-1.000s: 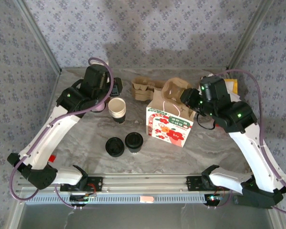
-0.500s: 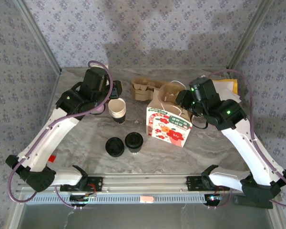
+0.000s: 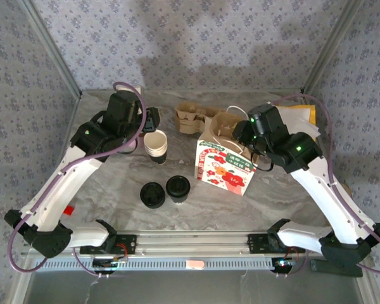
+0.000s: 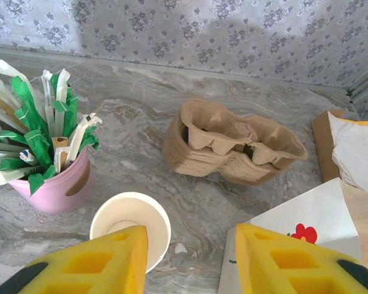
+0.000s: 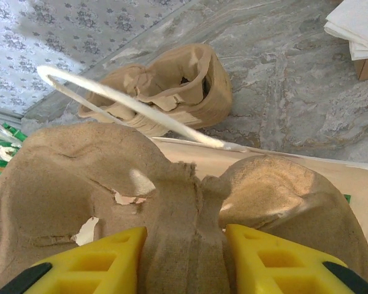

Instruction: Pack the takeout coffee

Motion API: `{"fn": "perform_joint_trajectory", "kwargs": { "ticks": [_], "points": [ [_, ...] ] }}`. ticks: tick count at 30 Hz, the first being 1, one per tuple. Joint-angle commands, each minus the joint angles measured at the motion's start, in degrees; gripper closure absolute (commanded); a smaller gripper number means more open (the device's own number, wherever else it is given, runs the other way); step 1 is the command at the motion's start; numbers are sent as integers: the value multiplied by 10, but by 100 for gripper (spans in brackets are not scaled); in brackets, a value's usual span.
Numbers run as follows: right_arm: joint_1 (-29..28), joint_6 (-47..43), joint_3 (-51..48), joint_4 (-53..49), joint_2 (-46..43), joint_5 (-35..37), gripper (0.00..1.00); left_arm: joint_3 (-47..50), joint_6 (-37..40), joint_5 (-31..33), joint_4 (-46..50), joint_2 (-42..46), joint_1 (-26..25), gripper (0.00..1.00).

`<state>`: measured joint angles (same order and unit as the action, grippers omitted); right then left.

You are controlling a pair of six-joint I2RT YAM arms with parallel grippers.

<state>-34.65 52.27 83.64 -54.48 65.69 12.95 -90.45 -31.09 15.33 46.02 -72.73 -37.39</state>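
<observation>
Gripping the middle ridge of a brown pulp cup carrier (image 5: 80,184), the right gripper (image 5: 184,236) has its two yellow fingers (image 5: 276,257) pressed against both sides of that ridge, so the tool is clamped on the carrier and not free. In the top view this gripper (image 3: 244,133) holds the carrier (image 3: 225,121) over the open mouth of a white paper bag (image 3: 225,168) printed with red flowers; I cannot tell whether the carrier touches the bag's rim. The white loop handle (image 5: 129,101) of the bag crosses just behind the carrier in the right wrist view. Further back on the marble table (image 3: 114,183) lies a stack of the same pulp carriers (image 5: 172,92), and white napkins (image 5: 356,24) sit at the far right. The left gripper (image 4: 190,245) has its fingers apart, with bare table between them, and it holds nothing. It hangs above a stack of lidless white paper cups (image 4: 130,229), without touching it. Beside the stack stands a pink cup (image 4: 49,184) full of green and white wrapped sticks. The takeout coffee (image 3: 178,187) stands on the table nearer to the arm bases, to the left of the bag and apart from both grippers, just beside a low pile of black lids (image 3: 152,194).
</observation>
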Motion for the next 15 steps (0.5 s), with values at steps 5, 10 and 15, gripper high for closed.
{"fn": "perform_joint_trajectory", "kwargs": {
  "ticks": [5,10,15],
  "points": [
    [18,23,-2,-1,-30,28,63,1,2,-10,-16,11,3,58],
    [31,24,1,1,-34,32,63,0,3,-11,-18,9,3,58],
    [43,24,3,9,-26,27,63,3,5,-11,-19,9,5,58]
  ]
}}
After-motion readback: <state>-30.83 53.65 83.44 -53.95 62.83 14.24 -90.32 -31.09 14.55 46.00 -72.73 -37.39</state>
